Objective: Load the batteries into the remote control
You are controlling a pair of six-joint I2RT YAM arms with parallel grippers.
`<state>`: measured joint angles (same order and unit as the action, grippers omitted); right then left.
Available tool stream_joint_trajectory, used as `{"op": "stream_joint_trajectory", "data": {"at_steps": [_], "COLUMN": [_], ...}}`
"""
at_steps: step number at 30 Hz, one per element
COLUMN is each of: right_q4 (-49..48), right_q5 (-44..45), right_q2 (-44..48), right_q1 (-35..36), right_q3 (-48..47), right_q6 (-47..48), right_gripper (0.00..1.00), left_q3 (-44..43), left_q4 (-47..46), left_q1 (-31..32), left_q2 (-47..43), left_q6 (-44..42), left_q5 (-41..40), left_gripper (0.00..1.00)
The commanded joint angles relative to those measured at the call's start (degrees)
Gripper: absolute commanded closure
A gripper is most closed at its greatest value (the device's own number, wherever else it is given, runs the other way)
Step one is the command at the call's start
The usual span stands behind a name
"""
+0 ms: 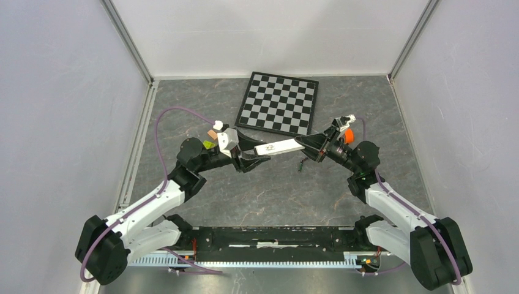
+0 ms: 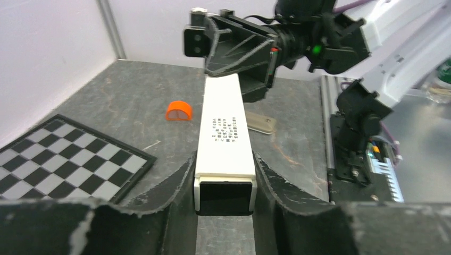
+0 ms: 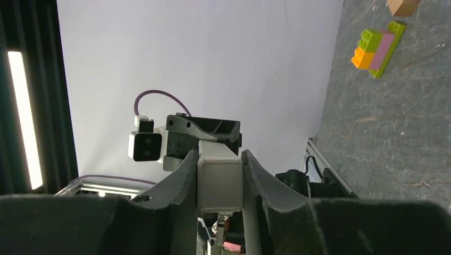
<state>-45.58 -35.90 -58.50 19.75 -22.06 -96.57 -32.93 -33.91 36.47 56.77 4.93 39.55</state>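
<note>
Left pincer (image 1: 258, 155) and right pincer (image 1: 304, 144) each clamp one end of the flat white oblong plastic remote control (image 1: 278, 147), held aloft, its long axis spanning them. Tiny dark cylindrical batteries (image 1: 301, 164) lie on the grey stone-patterned table (image 1: 275, 196) beneath, nearer the right arm.

white remote control (image 2: 225, 143) with small dark print and a black end; orange cap (image 2: 178, 111); black-and-grey checkered board (image 1: 278, 103); dark grey veined bench (image 1: 275, 196); green, orange and pink bricks (image 3: 376, 49).
</note>
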Motion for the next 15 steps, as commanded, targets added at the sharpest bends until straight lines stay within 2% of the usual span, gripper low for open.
{"op": "stream_joint_trajectory", "data": {"at_steps": [1,5,6,8,10,11,12,15], "right_q4": [-1.6,0.1,0.7,1.2,-0.3,-1.3,-2.7,-6.4], "right_q5": [0.9,1.5,1.4,0.5,-0.5,-1.2,-1.9,-4.2], "right_q2": [0.2,1.4,1.5,1.6,1.5,1.5,1.2,0.3], "right_q1": [0.0,0.0,0.0,0.0,0.0,-0.1,0.0,-0.1], "right_q3": [-1.1,-2.0,-2.4,-2.9,-2.5,-2.2,-1.9,-2.2], "right_q6": [1.7,5.7,7.0,10.2,12.6,13.6,14.3,16.2], "right_gripper": [1.00,1.00,0.97,0.85,0.65,0.50,0.40,0.28], "left_q3": [-1.9,-1.8,-1.9,-2.1,-2.9,-3.1,-3.3,-3.4], "left_q4": [-3.4,-1.6,-1.1,-0.6,0.6,1.3,1.7,2.7], "left_q1": [0.7,0.7,0.8,0.7,0.8,0.7,0.7,0.7], "left_q2": [0.9,0.2,-0.1,-0.6,-1.2,-1.4,-1.7,-2.6], "left_q6": [0.8,0.9,1.1,1.6,2.3,2.7,2.9,3.1], "left_q5": [-1.7,-3.1,-3.6,-3.9,-3.6,-3.1,-2.6,-0.7], "left_gripper": [0.68,0.97,0.98,0.98,0.98,0.98,0.98,0.98]}}
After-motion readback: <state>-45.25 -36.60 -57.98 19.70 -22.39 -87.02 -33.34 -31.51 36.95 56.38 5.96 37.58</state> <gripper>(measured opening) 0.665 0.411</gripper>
